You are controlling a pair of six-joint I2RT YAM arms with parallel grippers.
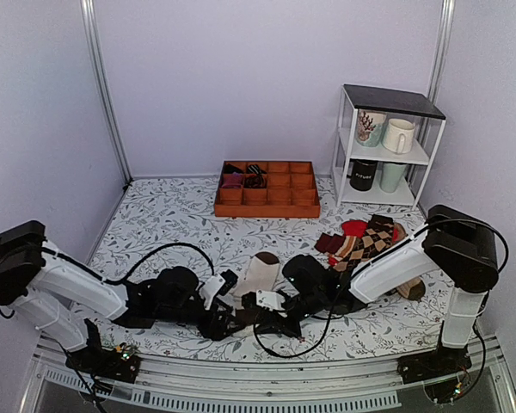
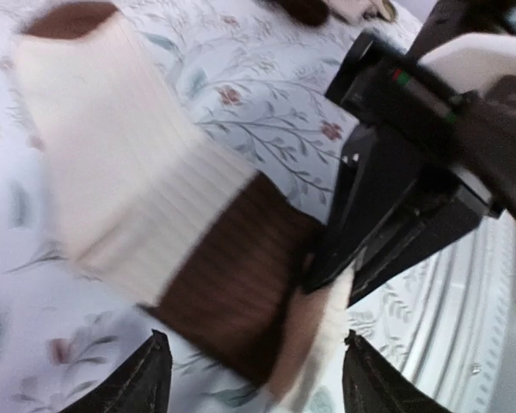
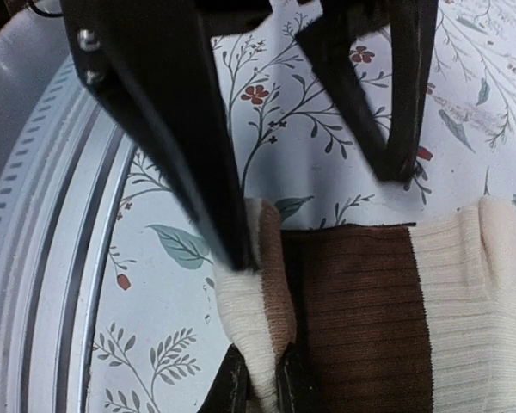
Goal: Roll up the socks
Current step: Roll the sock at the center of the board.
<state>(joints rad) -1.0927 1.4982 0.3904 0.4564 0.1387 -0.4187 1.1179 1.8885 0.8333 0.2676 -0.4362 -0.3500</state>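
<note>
The socks (image 1: 260, 275) lie on the table (image 1: 172, 215), in front of the wooden tray (image 1: 267, 209) and well apart from it, near where the arms are bolted down. They are cream. The dark brown toe (image 1: 267, 257) points toward the tray. The wide brown band (image 3: 353, 318) and the tan cuff (image 3: 271, 284) are at the end far from the tray.

The right gripper (image 3: 260, 385) pinches the cuff end. Its two fingers sit close together with a fold of sock squeezed between them. The left gripper (image 2: 254, 379) has nothing in it. Its fingers stand wide apart and the band lies just ahead of them. One left finger tip may touch the edge of the cuff, but I cannot tell for sure.

I think the rolling is only at its start. The cuff is bent up a little, but there is no roll yet and most of the sock is flat. Next, the pinched cuff needs to be turned over toward the tray, onto the band. The free gripper should hold the sock down so it does not slide.

A pile of other socks (image 1: 365, 241) lies right of the tray, nearer the arms. A white shelf (image 1: 387, 146) with mugs stands just right of the tray.
</note>
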